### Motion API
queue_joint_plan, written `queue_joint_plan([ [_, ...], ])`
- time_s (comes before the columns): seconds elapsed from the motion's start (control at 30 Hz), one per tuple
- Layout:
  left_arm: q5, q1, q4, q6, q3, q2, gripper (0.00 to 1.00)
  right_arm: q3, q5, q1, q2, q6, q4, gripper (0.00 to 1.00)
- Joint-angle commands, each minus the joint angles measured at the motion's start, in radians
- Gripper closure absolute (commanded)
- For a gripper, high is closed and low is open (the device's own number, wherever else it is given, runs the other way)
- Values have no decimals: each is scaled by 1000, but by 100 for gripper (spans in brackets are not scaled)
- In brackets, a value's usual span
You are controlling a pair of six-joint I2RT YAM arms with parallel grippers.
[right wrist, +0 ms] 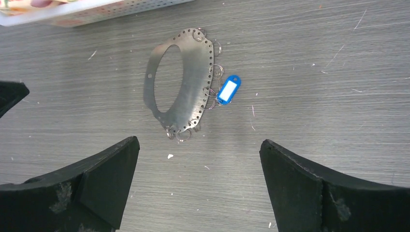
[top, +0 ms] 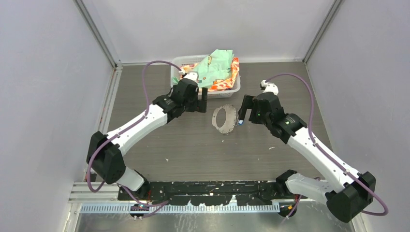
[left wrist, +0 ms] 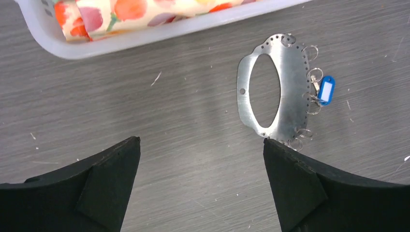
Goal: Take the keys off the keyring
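With left gripper (left wrist: 199,141) and right gripper (right wrist: 198,141) spread wide and empty, the keyring (right wrist: 196,72) should be pinned flat and the keys (right wrist: 228,90) pinched.

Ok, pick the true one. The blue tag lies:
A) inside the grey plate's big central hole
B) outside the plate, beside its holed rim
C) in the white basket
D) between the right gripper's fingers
B: the blue tag lies outside the keyring, right beside its holed rim and small loops.
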Motion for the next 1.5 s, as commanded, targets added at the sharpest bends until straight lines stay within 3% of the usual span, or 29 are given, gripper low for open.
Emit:
queue_joint_plan([
  [0.0, -1, 2, 13, -46, -14, -75, 0, -1, 17, -5, 48, 18, 82, 0],
  [0.23, 174, 49, 19, -68, -133, -167, 0, 16, 19, -50, 195, 37, 142, 0],
  [0.4, 252, 92, 20, -82, -210, -232, 0, 25, -60, -118, 320, 26, 245, 3],
  [0.67, 295, 112, -17, -80, -253, -262, 0, 72, -134, -166, 475, -42, 362, 21],
  [0.97, 338, 125, -55, -55, -228, -232, 0, 85, -184, -168, 603, -83, 388, 52],
  [1.33, 377, 135, -52, -52, -222, -193, 0, 36, -151, -88, 593, -89, 324, 53],
  [1.47, 383, 137, -51, -49, -213, -183, 0, 40, -144, -57, 631, -76, 324, 60],
])
